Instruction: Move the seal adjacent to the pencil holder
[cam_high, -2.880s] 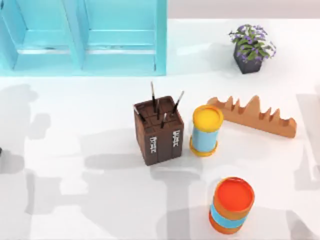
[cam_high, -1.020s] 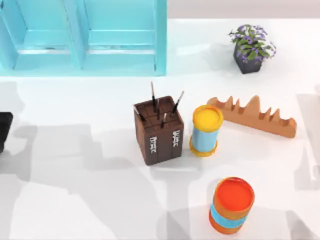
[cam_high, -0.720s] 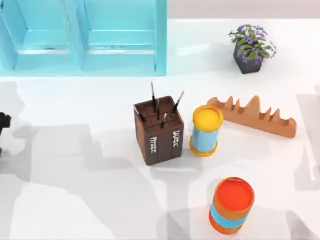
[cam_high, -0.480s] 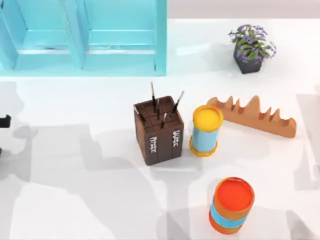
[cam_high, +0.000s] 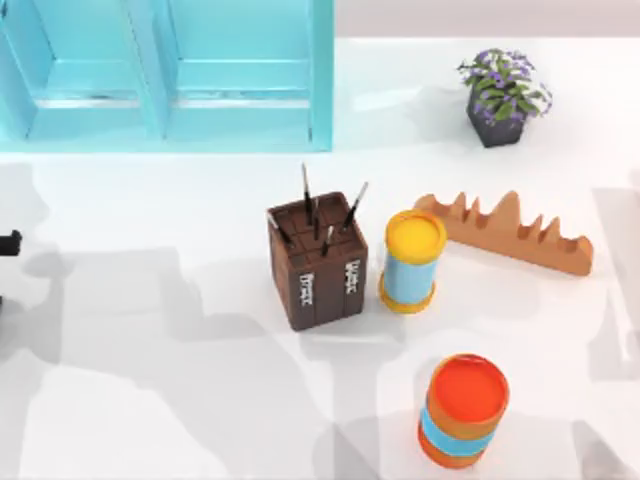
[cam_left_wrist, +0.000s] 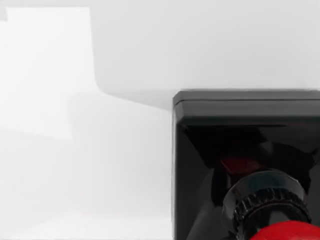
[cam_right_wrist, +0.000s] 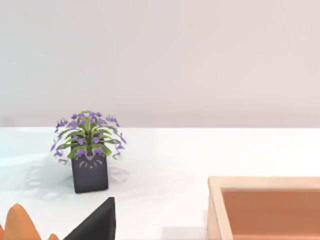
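From above, the pencil holder (cam_high: 318, 262) stood near the table's middle: a dark brown boxy wooden block, white markings on its sides, thin dark pencils rising from a gridded top. Just beside it on the right stood a blue cylinder (cam_high: 412, 262) with a yellow lid, not quite touching. Behind that lay a jagged tan rack (cam_high: 510, 235), matte and sawtoothed. An orange cylinder (cam_high: 463, 411) with a blue band sat nearer the front edge. A potted plant (cam_high: 503, 97) with purple flowers stood at the back right; a turquoise cabinet (cam_high: 165, 75) filled the back left. At the far left edge a small black piece of the left arm (cam_high: 8, 243) poked in; a second ago a larger black block showed there.

Left wrist view: the seal (cam_left_wrist: 247, 165) sat close under the camera, a glossy black square base with a ribbed black collar and a red knob, on the white table (cam_left_wrist: 75, 150), well apart from the holder. I could not tell how the left gripper's jaws stood.

Right wrist view: plant, a rack tip (cam_right_wrist: 20, 222), a tan tray rim (cam_right_wrist: 260, 185). Right jaws' state could not be told either.
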